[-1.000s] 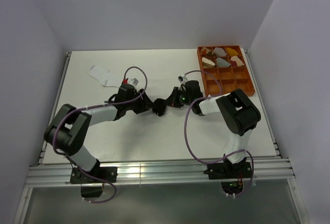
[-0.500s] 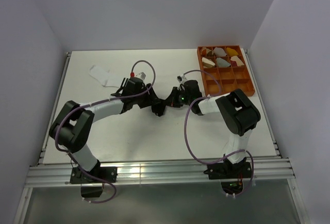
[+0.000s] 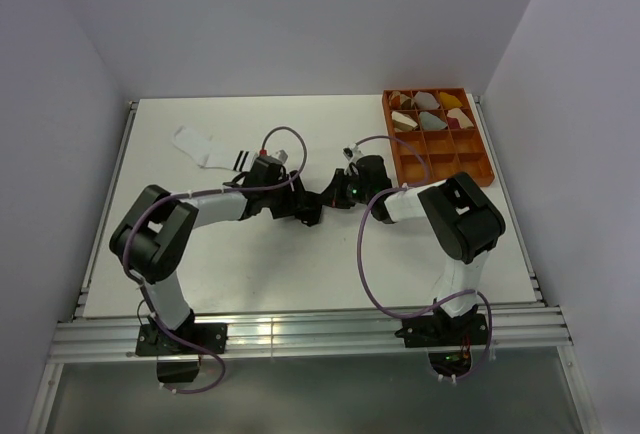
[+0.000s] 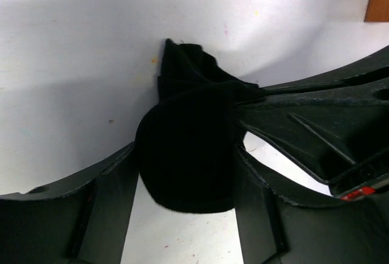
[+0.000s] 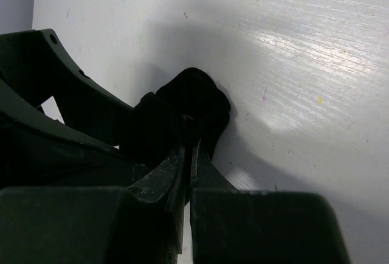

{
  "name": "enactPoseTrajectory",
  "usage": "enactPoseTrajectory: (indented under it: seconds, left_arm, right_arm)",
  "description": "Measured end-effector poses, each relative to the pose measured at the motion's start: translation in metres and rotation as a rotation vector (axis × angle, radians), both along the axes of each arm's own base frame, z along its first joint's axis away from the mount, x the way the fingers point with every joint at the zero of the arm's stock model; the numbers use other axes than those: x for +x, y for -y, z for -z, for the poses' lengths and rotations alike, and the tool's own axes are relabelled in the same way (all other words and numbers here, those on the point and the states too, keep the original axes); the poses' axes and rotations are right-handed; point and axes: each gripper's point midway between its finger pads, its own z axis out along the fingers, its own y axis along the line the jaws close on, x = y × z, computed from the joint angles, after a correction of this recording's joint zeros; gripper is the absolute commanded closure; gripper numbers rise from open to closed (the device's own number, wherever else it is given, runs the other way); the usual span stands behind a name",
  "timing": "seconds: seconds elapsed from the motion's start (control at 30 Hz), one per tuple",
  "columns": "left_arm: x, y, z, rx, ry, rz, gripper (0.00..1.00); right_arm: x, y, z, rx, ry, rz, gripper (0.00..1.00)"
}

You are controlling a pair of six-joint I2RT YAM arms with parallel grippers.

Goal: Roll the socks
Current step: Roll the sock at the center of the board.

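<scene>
The black sock (image 3: 308,210) lies bunched into a roll at the table's middle, between my two grippers. My left gripper (image 3: 291,203) comes from the left; in the left wrist view (image 4: 185,154) its fingers (image 4: 103,215) stand open around the black roll (image 4: 182,93). My right gripper (image 3: 330,197) comes from the right; in the right wrist view (image 5: 188,141) its jaws are nearly together, pinching a fold of the black sock (image 5: 203,100). The white sock (image 3: 203,147) with black cuff stripes lies flat at the back left, apart from both grippers.
An orange compartment tray (image 3: 480,169) stands at the back right, its far cells holding several rolled bundles (image 3: 430,109). The right arm's cable loops over the table in front of the tray.
My left gripper has opened a little wider at the black sock and now has it between its fingers. The right gripper has held its grip in place.
</scene>
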Motion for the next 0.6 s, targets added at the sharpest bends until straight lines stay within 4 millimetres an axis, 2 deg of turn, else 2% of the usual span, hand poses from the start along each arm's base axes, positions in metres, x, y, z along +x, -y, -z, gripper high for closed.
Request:
enactPoseTrajectory:
  seconds: [0.07, 0.17, 0.37, 0.47, 0.6]
  left_arm:
    - [0.000, 0.002, 0.001, -0.008, -0.005, 0.006, 0.40]
    - [0.001, 0.002, 0.001, -0.004, -0.003, 0.002, 0.41]
    - [0.002, -0.015, -0.009, 0.067, 0.024, -0.052, 0.32]
    - [0.004, -0.025, -0.020, 0.105, 0.048, -0.080, 0.33]
    - [0.011, -0.033, -0.048, 0.124, 0.109, -0.108, 0.37]
  right_arm:
    - [0.000, 0.000, 0.000, -0.003, 0.000, 0.000, 1.00]
    - [0.000, 0.000, 0.001, -0.003, 0.001, -0.001, 1.00]
    - [-0.001, -0.002, 0.000, -0.002, 0.003, -0.006, 1.00]
    - [-0.001, -0.002, 0.000, -0.003, 0.003, -0.006, 1.00]
    - [-0.001, -0.002, 0.000, -0.004, 0.003, -0.005, 1.00]
